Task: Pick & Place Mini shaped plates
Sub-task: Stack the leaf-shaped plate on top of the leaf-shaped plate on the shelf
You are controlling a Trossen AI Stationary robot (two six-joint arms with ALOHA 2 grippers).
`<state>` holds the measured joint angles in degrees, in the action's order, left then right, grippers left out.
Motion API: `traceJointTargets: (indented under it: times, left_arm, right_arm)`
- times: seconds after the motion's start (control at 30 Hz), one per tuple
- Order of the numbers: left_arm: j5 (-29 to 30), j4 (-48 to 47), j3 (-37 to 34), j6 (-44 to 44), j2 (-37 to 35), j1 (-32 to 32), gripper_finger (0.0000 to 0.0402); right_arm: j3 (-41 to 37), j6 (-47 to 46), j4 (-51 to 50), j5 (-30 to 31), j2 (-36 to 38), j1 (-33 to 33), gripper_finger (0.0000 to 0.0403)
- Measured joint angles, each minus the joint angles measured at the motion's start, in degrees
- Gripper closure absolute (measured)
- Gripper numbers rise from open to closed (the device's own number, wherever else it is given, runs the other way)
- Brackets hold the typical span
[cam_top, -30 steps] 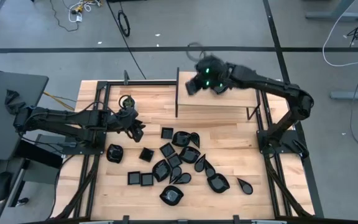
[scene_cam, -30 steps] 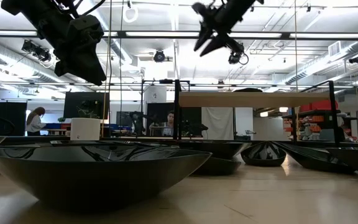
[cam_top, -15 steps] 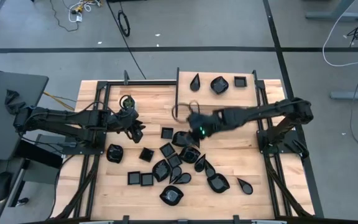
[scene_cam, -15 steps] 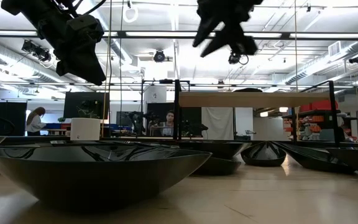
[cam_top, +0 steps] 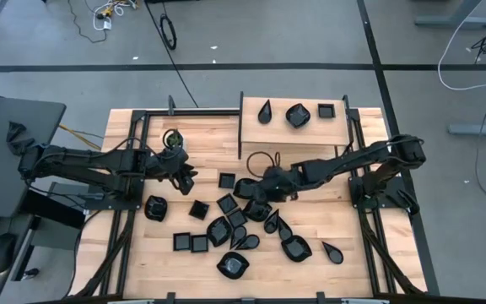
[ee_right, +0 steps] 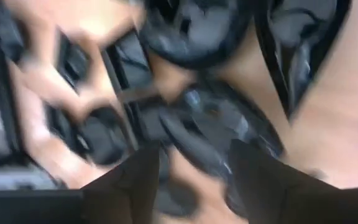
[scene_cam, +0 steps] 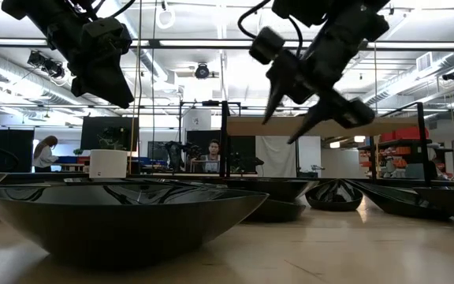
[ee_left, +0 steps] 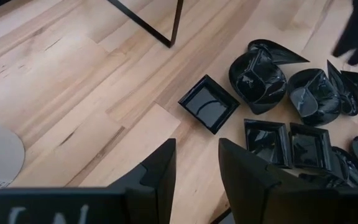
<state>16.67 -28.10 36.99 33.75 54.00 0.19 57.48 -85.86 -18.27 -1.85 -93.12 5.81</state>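
Several glossy black mini shaped plates [cam_top: 243,221] lie in a loose pile on the wooden table [cam_top: 327,228]. Three more sit on the raised shelf [cam_top: 294,131] at the far side: a teardrop [cam_top: 264,111], a rounded one [cam_top: 296,114] and a square one [cam_top: 325,111]. My right gripper [cam_top: 256,192] hangs open just above the pile's far part, fingers [scene_cam: 274,99] spread and slanting down, with nothing between them. My left gripper [cam_top: 189,179] waits open to the left of the pile, above the table. A square plate [ee_left: 208,104] lies ahead of its fingers [ee_left: 160,177].
A small white pot with a green plant [cam_top: 171,138] stands on the table behind my left gripper. The shelf's black frame posts [cam_top: 241,127] rise at the table's far middle. A cable loop [cam_top: 264,157] hangs by my right arm. Bare wood shows right of the pile.
My right gripper has swung from above the far shelf toward the near edge and down to just over the pile, rolling its wrist on the way. Its fingers stand wider apart now. Three plates on the shelf have come into sight.
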Motion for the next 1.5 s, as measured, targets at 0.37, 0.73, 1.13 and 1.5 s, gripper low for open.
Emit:
traceJointTargets:
  times: [0.37, 0.73, 1.13, 1.5]
  left_arm:
    - [-0.74, 0.19, 0.00, 0.01, -0.02, 0.00, 0.0276]
    - [-0.85, 0.50, -0.04, 0.03, 0.00, -0.04, 0.0276]
    - [-1.00, 0.42, -0.04, 0.08, 0.00, -0.04, 0.0276]
    - [-1.49, 0.42, -0.04, 0.08, 0.00, -0.04, 0.0276]
  right_arm:
    - [-0.25, -0.42, 3.21, 8.02, -3.48, -5.07, 0.0235]
    - [-0.14, -0.45, 6.36, 6.37, -9.65, -5.71, 0.0262]
    - [-0.12, -0.03, 6.70, 5.59, -10.31, -4.97, 0.0266]
    - [-0.06, 0.84, 9.18, 5.47, -11.62, -4.99, 0.0266]
